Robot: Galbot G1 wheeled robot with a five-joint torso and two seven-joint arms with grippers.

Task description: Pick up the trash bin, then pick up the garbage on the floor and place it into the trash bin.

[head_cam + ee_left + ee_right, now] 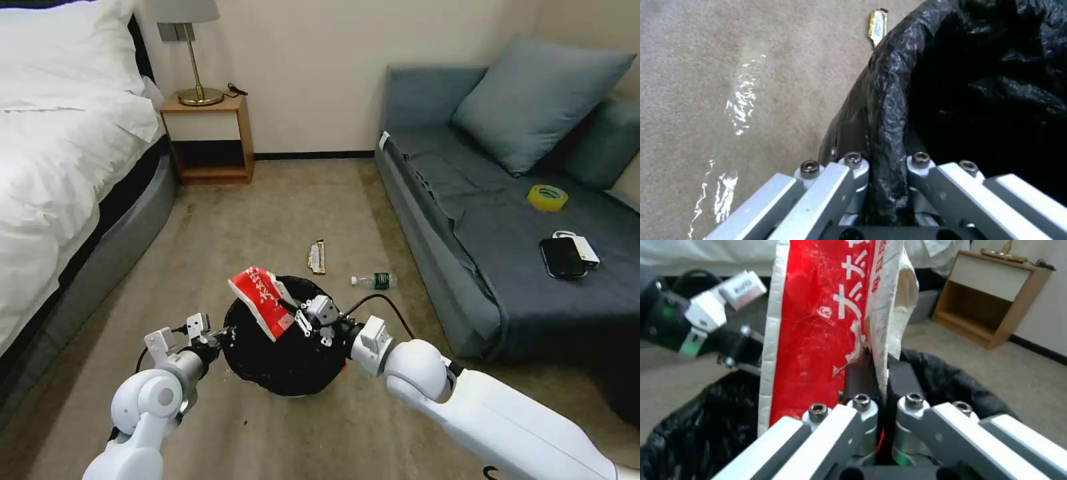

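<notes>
The trash bin (293, 363), lined with a crinkly black bag, hangs just above the carpet between my arms. My left gripper (222, 335) is shut on its near-left rim (889, 133). A red-white snack wrapper (259, 300) is held tilted over the bin's opening, with my right gripper (295, 317) shut on its lower edge. In the right wrist view the wrapper (818, 323) stands pinched between the dark pads (860, 376) above the bin (947, 386). A gold-green bar wrapper (317, 257) and a clear green-labelled bottle (375, 281) lie on the carpet beyond the bin.
A white bed (60, 147) runs along the left and a grey sofa (480, 220) along the right, carrying a yellow tape roll (547, 197) and a black phone (562, 257). A wooden nightstand (210, 140) with a lamp stands by the far wall. Carpet lies open between them.
</notes>
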